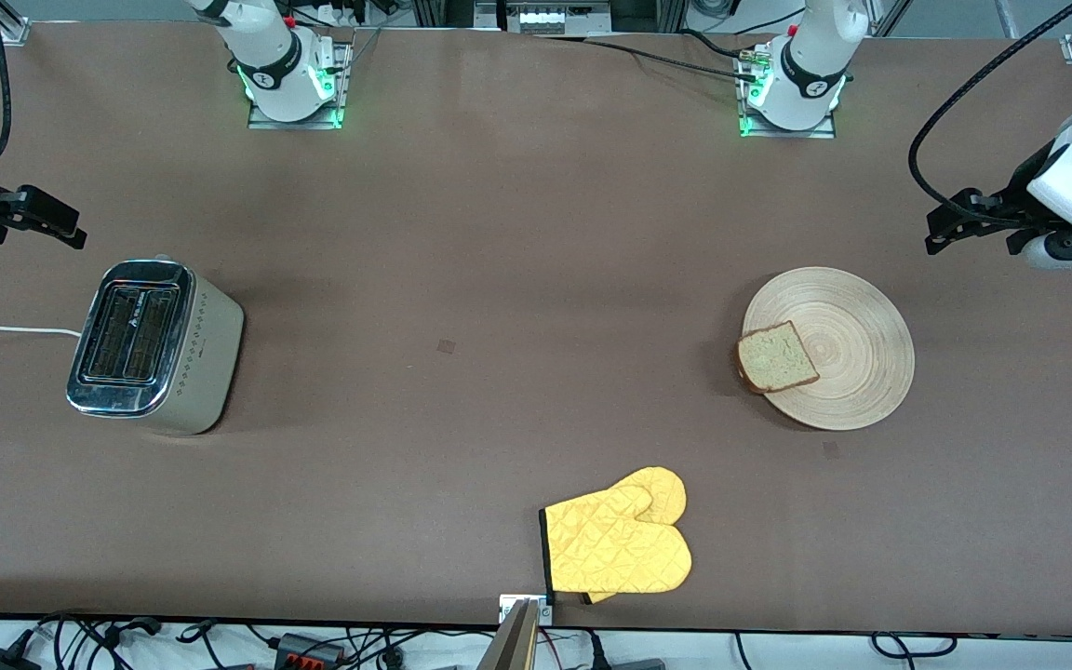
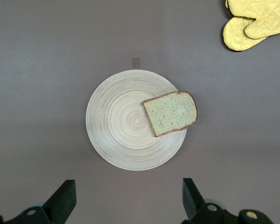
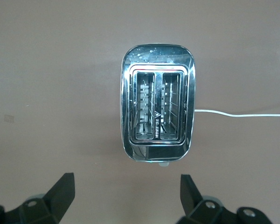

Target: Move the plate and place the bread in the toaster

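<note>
The left claw (image 1: 950, 228) hangs in the air with its fingers spread wide and nothing between them, over bare brown counter (image 1: 499, 233) at the left arm's end, just off the rim of the plate (image 1: 848, 358). The plate lies flat on the counter, nearer the front camera than the spot under that claw, with open surface all round its rim. The bread (image 1: 778, 358) lies on the plate at the edge that faces the right arm's end, one crust corner hanging a little over the rim. A pair of yellow oven mitts (image 1: 618, 544) lies close to the counter's front edge, well apart from the plate. The right claw (image 1: 43, 223) hovers with its fingers also spread and empty, over the counter at the right arm's end, near the toaster (image 1: 154, 349). The toaster stands upright with both slots facing up and empty, its white cord (image 1: 6, 329) running off toward the counter's end. A wide stretch of bare counter separates toaster and plate.
</note>
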Motion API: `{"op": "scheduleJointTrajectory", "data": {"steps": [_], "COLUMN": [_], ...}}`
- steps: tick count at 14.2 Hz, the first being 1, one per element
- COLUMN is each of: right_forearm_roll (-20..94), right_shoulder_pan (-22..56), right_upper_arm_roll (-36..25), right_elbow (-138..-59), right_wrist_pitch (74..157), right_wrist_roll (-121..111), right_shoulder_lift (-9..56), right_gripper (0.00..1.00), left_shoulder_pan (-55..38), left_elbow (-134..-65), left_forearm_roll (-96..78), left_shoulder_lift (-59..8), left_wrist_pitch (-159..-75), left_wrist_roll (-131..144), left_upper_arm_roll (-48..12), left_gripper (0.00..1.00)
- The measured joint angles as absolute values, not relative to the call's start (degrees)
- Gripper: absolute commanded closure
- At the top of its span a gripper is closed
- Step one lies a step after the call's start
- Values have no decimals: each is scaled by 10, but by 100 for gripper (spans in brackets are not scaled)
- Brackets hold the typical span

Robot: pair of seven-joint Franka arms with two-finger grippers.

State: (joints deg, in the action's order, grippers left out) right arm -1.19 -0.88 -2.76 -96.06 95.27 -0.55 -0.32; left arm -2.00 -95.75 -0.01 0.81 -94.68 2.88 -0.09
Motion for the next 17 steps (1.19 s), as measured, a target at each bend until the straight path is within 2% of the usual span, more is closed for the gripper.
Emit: {"op": "scheduleJointTrajectory", "data": {"steps": [9,17], "right_forearm_roll": [-12,-12], "right_shoulder_pan": [-9,-8], "right_upper_arm_roll": [-28,-26], "right_elbow": [-961,-961], "right_wrist_pitch": [953,952], "right_wrist_roll": [-6,-6], "right_shoulder_lift": [-3,-3], "right_gripper": [0,0], "left_shoulder_pan": [-20,-1], "left_elbow": [-957,-956], "left_forearm_roll": [0,-1], "left_shoulder_lift": [8,-18], "left_wrist_pitch": [-945,-904], "left_wrist_roll": [29,30], "left_upper_arm_roll": [-1,6], "left_gripper": [0,0]}}
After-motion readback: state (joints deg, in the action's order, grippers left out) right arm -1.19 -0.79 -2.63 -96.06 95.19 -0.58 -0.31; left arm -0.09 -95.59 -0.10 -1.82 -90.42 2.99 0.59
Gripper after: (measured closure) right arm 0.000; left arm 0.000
